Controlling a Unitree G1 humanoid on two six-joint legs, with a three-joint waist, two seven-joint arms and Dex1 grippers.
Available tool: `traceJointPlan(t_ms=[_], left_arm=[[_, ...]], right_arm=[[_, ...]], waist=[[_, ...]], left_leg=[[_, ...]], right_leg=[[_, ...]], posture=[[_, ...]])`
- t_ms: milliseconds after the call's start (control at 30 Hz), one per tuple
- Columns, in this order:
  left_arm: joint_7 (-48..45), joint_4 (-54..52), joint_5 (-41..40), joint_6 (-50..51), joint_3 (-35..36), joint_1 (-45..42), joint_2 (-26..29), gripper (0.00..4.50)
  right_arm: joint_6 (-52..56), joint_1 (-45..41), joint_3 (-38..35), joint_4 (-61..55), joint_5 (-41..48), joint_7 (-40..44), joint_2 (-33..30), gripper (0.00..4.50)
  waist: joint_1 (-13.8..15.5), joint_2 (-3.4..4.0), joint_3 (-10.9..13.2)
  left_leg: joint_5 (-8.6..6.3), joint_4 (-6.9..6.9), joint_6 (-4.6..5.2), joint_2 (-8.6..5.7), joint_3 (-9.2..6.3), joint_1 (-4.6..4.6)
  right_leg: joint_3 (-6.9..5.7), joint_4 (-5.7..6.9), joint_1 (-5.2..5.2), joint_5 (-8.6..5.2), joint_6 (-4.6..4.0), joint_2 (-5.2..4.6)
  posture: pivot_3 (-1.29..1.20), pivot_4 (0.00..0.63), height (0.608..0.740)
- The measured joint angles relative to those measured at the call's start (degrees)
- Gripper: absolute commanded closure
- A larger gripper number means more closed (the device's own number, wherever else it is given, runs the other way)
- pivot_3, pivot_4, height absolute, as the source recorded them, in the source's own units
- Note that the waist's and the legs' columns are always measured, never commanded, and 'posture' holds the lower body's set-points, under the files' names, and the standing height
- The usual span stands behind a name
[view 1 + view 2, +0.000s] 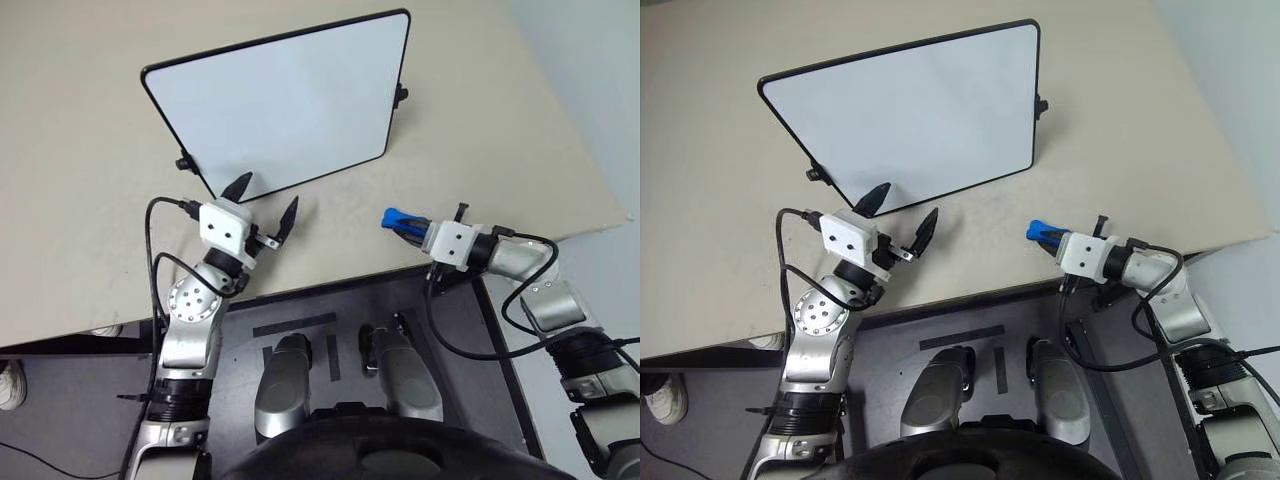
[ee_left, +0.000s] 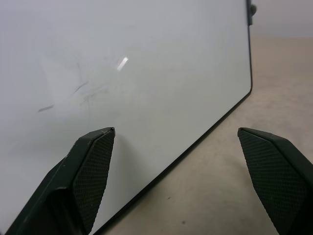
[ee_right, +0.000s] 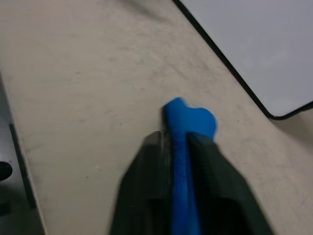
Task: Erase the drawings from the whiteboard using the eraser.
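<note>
Pointing along the right claw [image 1: 405, 226], eraser [image 1: 397, 219] faces the whiteboard [image 1: 290, 100].

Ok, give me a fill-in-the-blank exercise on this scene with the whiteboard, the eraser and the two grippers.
1. The bright blue bone-shaped eraser is clamped between the fingers of the ____ gripper.
2. The left gripper, holding nothing, has its black fingers ____.
3. The large white whiteboard with a thin black frame stands on a ____ table.
4. The eraser is ____ the whiteboard, not touching it.

Missing words: right; open; beige; apart from
</note>
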Motion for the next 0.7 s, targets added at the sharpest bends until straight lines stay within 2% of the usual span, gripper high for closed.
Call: traceJointPlan(t_ms=[233, 367, 700], left_arm=[[-1.2, -0.1, -0.8, 2.5, 0.9, -1.5, 1.8, 0.12], [-1.8, -1.2, -1.6, 4.8, 0.9, -2.4, 2.6, 0.12], [-2.4, -3.7, -2.3, 8.3, 1.3, -3.1, 4.3, 0.12]], right_arm=[[2.7, -0.1, -1.8, -3.9, 0.2, -0.2, 1.0, 0.09], [3.7, -0.1, -4.1, -7.2, 0.5, -1.1, 1.6, 0.04], [5.8, 0.2, -6.8, -8.9, 0.6, -4.0, 4.5, 0.04]], waist=[[0.1, 0.00, 0.0], [0.2, 0.00, 0.0], [0.3, 0.01, 0.0]], left_leg=[[-0.01, -0.02, -0.01, -0.02, -0.02, 0.07], [-0.05, -0.02, -0.02, -0.03, -0.03, 0.05], [-0.03, -0.02, -0.01, -0.03, -0.05, 0.07]], right_leg=[[0.02, -0.01, 0.10, -0.08, 0.11, 0.01], [0.02, -0.01, 0.10, 0.15, -0.34, 0.00], [0.02, 0.00, 0.10, -0.10, 0.07, 0.01]], posture=[[0.00, 0.150, 0.740], [0.00, 0.150, 0.740], [0.00, 0.150, 0.740]])
